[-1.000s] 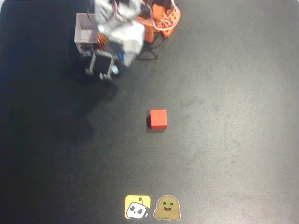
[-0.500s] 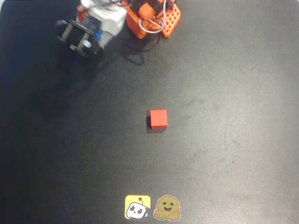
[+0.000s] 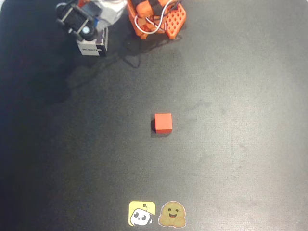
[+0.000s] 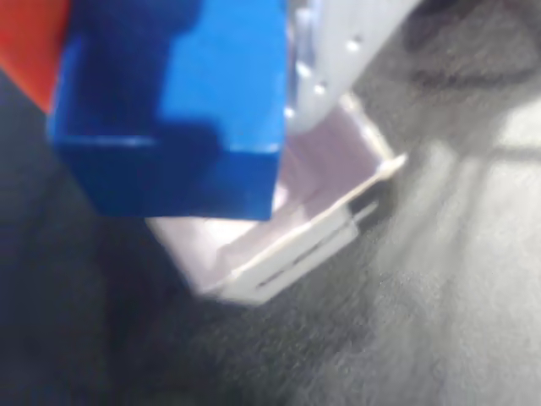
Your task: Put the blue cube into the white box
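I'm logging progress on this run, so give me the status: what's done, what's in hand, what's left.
Done: the blue cube is picked up, off the table and held between the gripper fingers. In hand: in the wrist view the cube hangs over the open white box, whose inside looks empty. Left: release the cube into the box and pull the arm away. The red cube sits untouched mid-table.

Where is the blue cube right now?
In the wrist view, the blue cube is held in the tool at the upper left, just above the open white box; it is not inside yet.
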`<action>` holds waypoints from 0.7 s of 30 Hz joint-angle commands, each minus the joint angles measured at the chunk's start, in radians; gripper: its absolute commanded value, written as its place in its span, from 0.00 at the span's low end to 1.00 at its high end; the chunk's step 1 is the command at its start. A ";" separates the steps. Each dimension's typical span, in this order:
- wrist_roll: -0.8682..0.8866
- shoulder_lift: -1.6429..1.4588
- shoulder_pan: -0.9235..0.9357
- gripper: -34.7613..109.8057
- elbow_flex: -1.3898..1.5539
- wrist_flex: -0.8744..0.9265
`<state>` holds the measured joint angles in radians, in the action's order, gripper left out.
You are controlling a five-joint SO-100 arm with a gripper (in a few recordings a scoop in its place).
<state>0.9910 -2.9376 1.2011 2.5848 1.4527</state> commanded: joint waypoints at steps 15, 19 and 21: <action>0.026 -0.018 -0.044 0.32 0.009 0.008; 0.040 -0.020 -0.057 0.36 0.009 0.015; 0.035 -0.020 -0.057 0.36 0.005 0.015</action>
<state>1.0247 -2.9483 1.1505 2.5986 1.4650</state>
